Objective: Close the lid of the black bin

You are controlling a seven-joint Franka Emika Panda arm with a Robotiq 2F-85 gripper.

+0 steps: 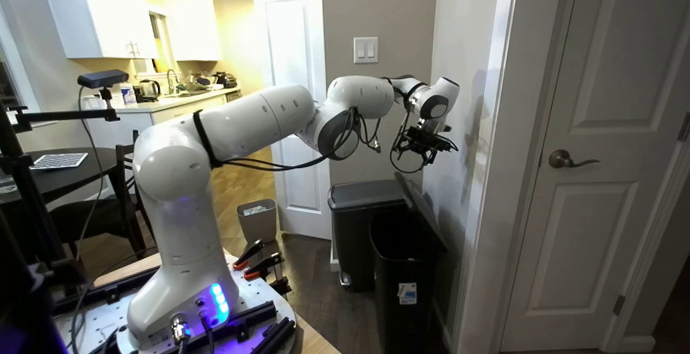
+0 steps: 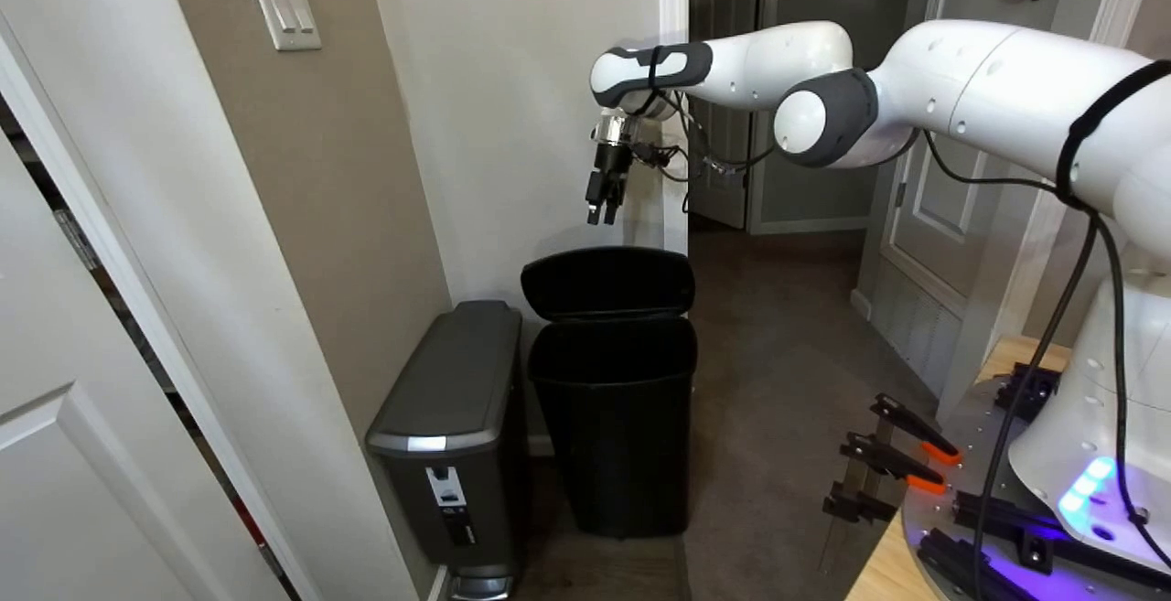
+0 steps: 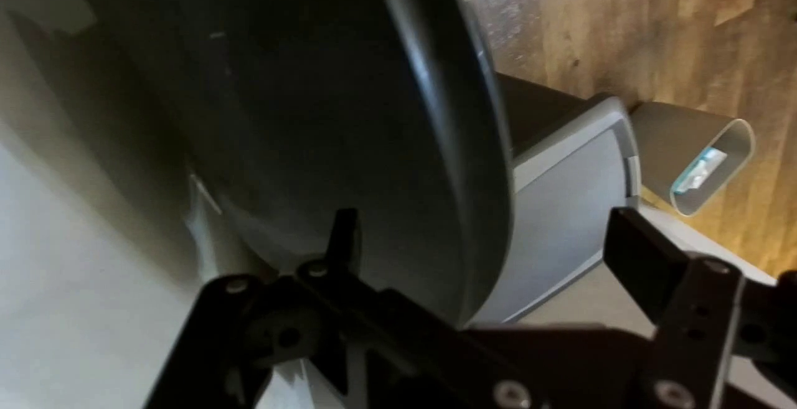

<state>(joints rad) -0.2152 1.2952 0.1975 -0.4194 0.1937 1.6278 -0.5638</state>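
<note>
The hand (image 2: 602, 215) hangs pointing downward at the end of the white Franka arm (image 1: 259, 122), released, its two black fingers (image 3: 644, 259) spread well apart in the wrist view. Directly below it in an exterior view is the lid (image 2: 608, 283), a black flap with a rounded outer edge, raised and tilted back toward the pale wall (image 2: 512, 107); a gap shows between the hand and the lid's upper edge. In the wrist view that curved, glossy edge runs across the space framed by the fingers. Farther beneath the hand the tall black trash bin (image 2: 622, 455) stands upright, its mouth uncovered, with a white-and-blue label (image 1: 407, 293) on its body. Lower than the hand and off to one side, just beside the black trash bin, stands the step bin (image 2: 448, 372), its flat grey top down over it. Beyond the step bin, away from the hand, a taupe wastebasket (image 3: 666, 138) with white-and-blue contents (image 3: 700, 171) sits on the plank floor (image 3: 622, 23). Higher than the hand, on the taupe wall (image 2: 302, 153) beside the step bin, is a double light switch (image 2: 285, 5). In an exterior view a white door (image 1: 625, 149) with a lever handle (image 1: 563, 159) stands to one side of the hand, well apart from it.
</note>
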